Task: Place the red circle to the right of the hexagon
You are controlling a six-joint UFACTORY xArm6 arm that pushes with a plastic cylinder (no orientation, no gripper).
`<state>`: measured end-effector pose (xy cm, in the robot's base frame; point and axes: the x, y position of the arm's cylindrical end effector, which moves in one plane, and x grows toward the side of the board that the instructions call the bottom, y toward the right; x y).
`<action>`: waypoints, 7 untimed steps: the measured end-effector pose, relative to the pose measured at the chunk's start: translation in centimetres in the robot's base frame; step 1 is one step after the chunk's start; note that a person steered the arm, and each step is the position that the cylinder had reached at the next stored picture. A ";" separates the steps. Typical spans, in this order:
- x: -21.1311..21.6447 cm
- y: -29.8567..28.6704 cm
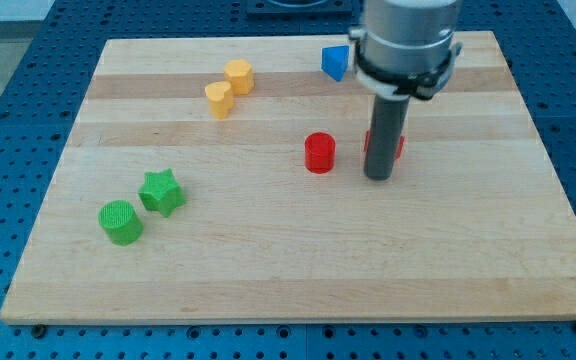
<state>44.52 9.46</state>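
The red circle [319,153] stands near the middle of the wooden board [298,260]. My tip [378,177] rests on the board just to the right of it, a small gap apart. A second red block [399,146] shows behind the rod, mostly hidden, its shape unclear. The yellow hexagon [239,76] sits at the upper left of centre, with a yellow heart-like block [219,99] touching it on its lower left.
A blue triangular block [335,62] lies near the board's top edge, left of the arm's body. A green star [161,192] and a green circle [120,222] sit together at the lower left.
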 end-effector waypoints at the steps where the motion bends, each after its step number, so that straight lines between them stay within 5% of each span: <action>1: 0.1 -3.1; 2: 4.6 -5.5; 5: -2.4 -6.3; 7: -7.6 -11.9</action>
<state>36.94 -2.40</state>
